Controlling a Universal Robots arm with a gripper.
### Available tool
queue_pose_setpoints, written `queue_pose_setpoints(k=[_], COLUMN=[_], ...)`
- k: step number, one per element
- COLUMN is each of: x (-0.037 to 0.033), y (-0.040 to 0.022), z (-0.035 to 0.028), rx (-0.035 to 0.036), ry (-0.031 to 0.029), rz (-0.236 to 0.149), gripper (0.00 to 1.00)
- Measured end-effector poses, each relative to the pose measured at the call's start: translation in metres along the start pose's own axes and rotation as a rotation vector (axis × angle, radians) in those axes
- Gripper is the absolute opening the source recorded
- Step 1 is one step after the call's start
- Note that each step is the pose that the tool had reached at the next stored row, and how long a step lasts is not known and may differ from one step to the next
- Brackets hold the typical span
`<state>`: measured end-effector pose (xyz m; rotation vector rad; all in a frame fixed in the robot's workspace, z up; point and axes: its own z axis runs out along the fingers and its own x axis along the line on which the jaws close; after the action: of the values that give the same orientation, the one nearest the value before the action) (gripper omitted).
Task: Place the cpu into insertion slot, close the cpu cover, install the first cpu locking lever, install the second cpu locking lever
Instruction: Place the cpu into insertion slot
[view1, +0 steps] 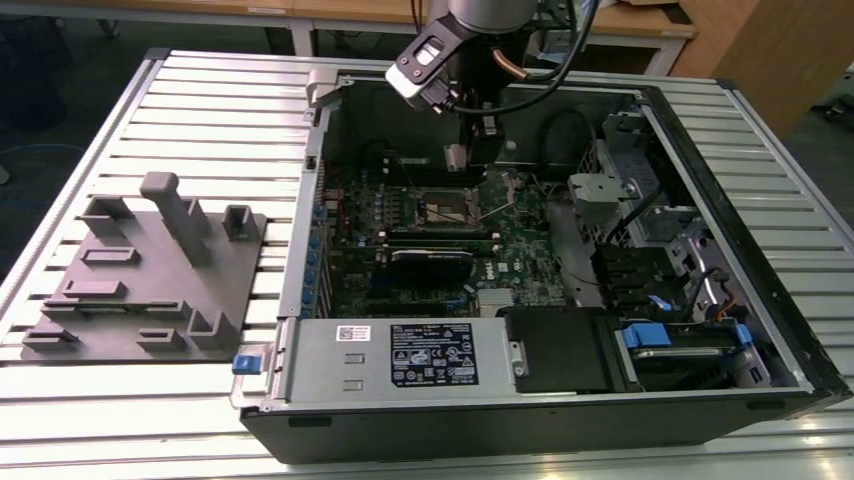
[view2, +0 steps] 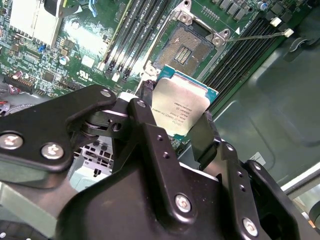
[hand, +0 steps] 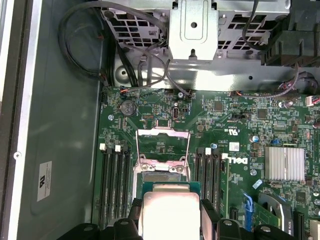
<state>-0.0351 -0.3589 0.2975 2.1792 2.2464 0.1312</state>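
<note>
A slatted metal table is being occupied by an open computer case lying on its side. A grey fixture plate is lying beside it at the exterior view's left. Inside the case, a labelled power supply is being shown along the near wall, and the green motherboard is spread across the floor. A perforated metal cage and loose black cables are crowding the board's far edge, and a finned heat sink is standing off to one side.

The insertion slot is flanked by long black memory slots on both sides. The cpu cover is being held up, swung open beyond the socket. A thin wire lever is reaching from the socket's corner out over the memory slots.

The gripper is being carried above the board, its black fingers clamped on two opposite edges of the cpu. The chip is being held face up, just beside the socket and clear of it, not seated.

In the first wrist view the cpu's near part is being cut off, and the near edge of the socket is being covered by the chip.
</note>
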Motion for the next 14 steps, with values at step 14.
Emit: queue_pose_setpoints(k=[14], x=[0.0004], y=[-0.0026], z=[0.0229], rx=[0.0009], ry=[0.0009], rz=[0.015], gripper=[0.54])
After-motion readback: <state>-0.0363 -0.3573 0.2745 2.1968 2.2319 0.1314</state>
